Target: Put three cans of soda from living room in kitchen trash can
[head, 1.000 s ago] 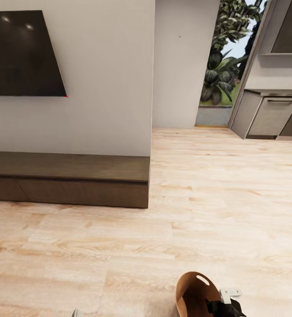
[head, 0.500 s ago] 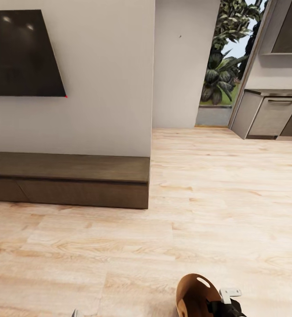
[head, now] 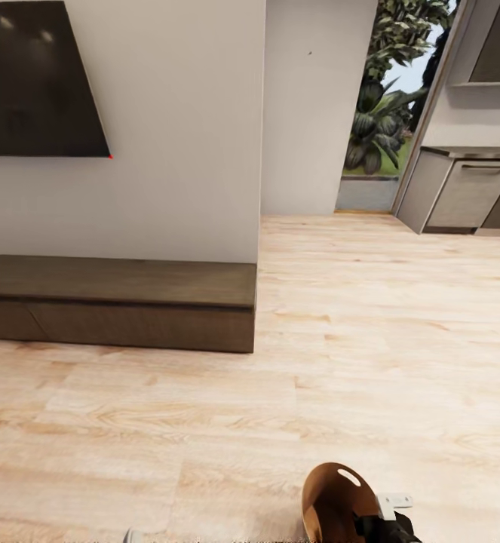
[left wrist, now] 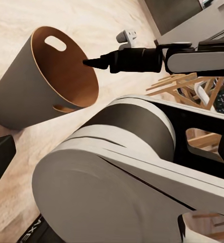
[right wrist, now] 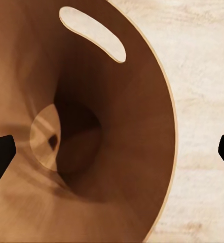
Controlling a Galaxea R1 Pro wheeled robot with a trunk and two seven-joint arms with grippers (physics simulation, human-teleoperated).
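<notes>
While the base rolls forward over the plank floor (head: 204,422), the whole head view shifts: the wall screen (head: 31,83) in the upper left of the frame sits higher than a second ago, and the kitchen cabinets (head: 468,192) in the upper right stand a little higher and nearer. This reads as camera travel, not movement of the furniture.

Item: tash can (head: 336,501), bottom centre-right of the head view, tilted, glossy brown inside facing up, slot near the rim visible. Its place in the frame shifts slightly up with the floor, so it stays put on the floor. No soda cans are visible inside it in the right wrist view.

Item: right gripper (head: 385,520), lower right corner, at the bin's rim. Its dark fingertips (right wrist: 0,152) appear spread wide at either edge of the right wrist view; whether they actually clamp the rim, I cannot tell.

Item: left gripper, state not discernible.

Item: low dark bench (head: 121,302), left of centre.

Judgement: bin standing on the floor, right gripper at its rim.
</notes>
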